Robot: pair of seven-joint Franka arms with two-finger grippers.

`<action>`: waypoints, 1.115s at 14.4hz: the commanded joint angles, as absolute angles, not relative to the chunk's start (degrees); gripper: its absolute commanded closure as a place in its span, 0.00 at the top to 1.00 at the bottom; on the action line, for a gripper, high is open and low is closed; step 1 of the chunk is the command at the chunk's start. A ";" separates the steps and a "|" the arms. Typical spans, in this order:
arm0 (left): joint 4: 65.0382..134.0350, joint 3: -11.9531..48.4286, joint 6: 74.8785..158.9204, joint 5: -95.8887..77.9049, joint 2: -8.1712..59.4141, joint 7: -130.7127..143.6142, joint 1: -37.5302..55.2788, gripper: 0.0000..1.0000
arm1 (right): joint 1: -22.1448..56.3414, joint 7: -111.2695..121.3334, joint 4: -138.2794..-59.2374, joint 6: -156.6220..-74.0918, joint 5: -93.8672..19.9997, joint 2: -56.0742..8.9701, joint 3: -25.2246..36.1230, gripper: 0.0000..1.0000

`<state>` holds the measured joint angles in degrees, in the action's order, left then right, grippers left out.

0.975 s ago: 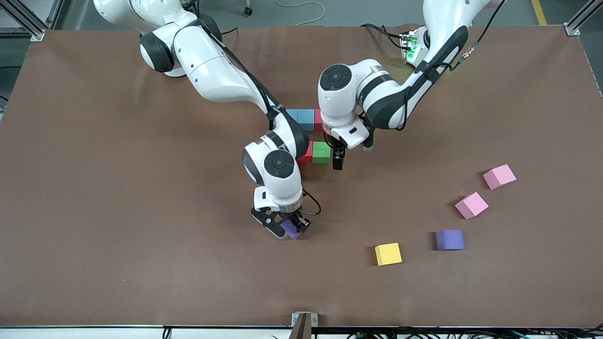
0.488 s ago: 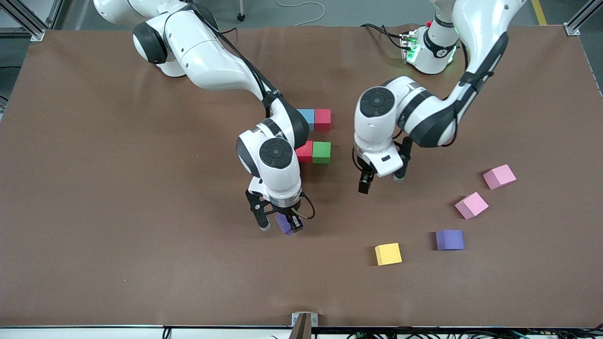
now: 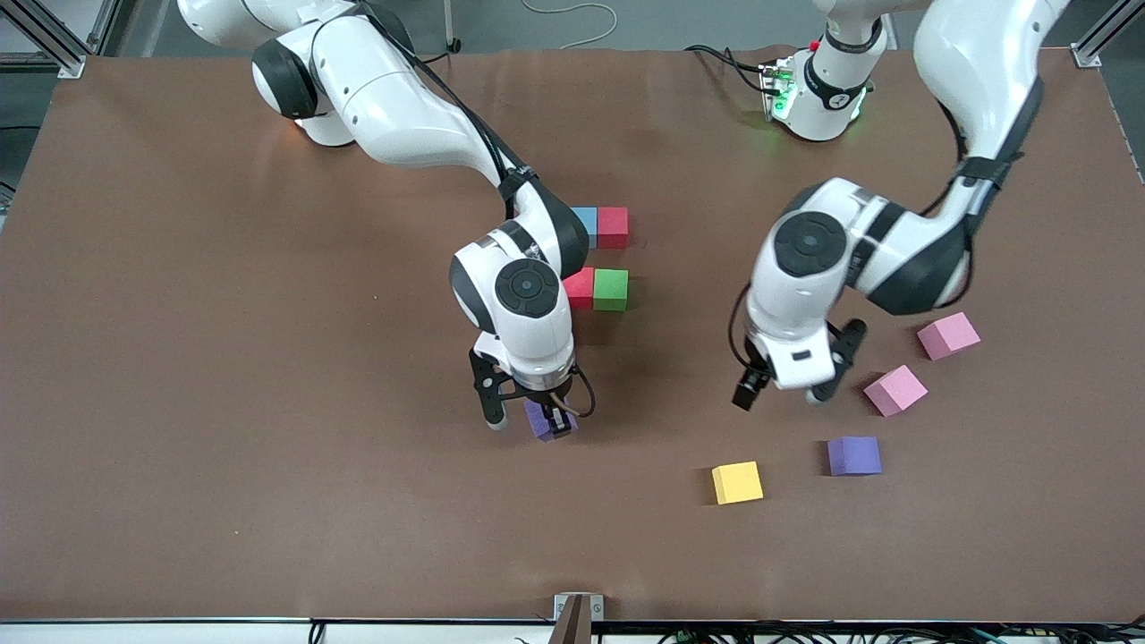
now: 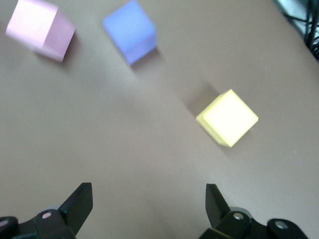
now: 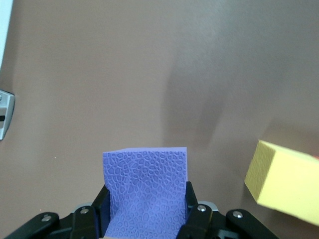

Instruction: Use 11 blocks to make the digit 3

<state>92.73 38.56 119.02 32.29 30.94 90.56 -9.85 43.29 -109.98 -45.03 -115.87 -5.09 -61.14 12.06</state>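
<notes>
Two loose blocks nearest: yellow block point(image 3: 737, 482) and purple block point(image 3: 853, 455), lying on the tabletop point(image 3: 268, 501).
Left gripper point(image 3: 784, 391): spread wide, empty, above bare tabletop; both blocks lie just nearer the camera.
Right gripper point(image 3: 528, 419): clamped on a purple cube point(image 3: 539, 420).
Started figure: red block point(image 3: 580, 288) and green block point(image 3: 611, 288), farther off.

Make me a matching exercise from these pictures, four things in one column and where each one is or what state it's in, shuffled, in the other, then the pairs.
Things
1. right gripper
2. left gripper
3. green block
4. yellow block

States or places
A. touching a red block
B. open, holding nothing
C. alone on the table, nearest the front camera
D. shut on a purple block

Pairs: 1-D, 2-B, 3-A, 4-C
</notes>
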 commanded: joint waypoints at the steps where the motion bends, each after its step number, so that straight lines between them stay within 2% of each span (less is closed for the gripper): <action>1: 89.04 39.20 117.51 32.26 33.30 78.01 -13.34 1.00 | 46.31 -117.56 -48.95 -115.66 -4.04 -58.36 12.22 0.00; 5: 85.79 39.20 117.60 32.26 37.26 68.23 -15.82 1.00 | 50.26 -126.01 -52.99 -116.19 -3.35 -58.36 12.65 0.00; 8: 83.94 39.29 118.91 30.77 40.59 59.97 -17.40 1.00 | 54.40 -128.84 -57.47 -117.07 -2.02 -57.84 15.81 0.00; 11: 78.49 39.20 119.44 29.88 45.69 57.32 -16.26 1.00 | 55.98 -130.07 -62.91 -119.26 -1.93 -55.47 16.00 0.00; 13: 77.87 38.94 120.58 30.32 46.05 51.97 -14.16 1.00 | 56.69 -130.17 -67.82 -121.72 -1.93 -52.92 16.08 0.00; 16: 70.43 33.60 120.59 30.15 49.99 45.72 -6.89 1.00 | 57.39 -133.41 -70.14 -123.05 -1.85 -52.03 16.08 0.00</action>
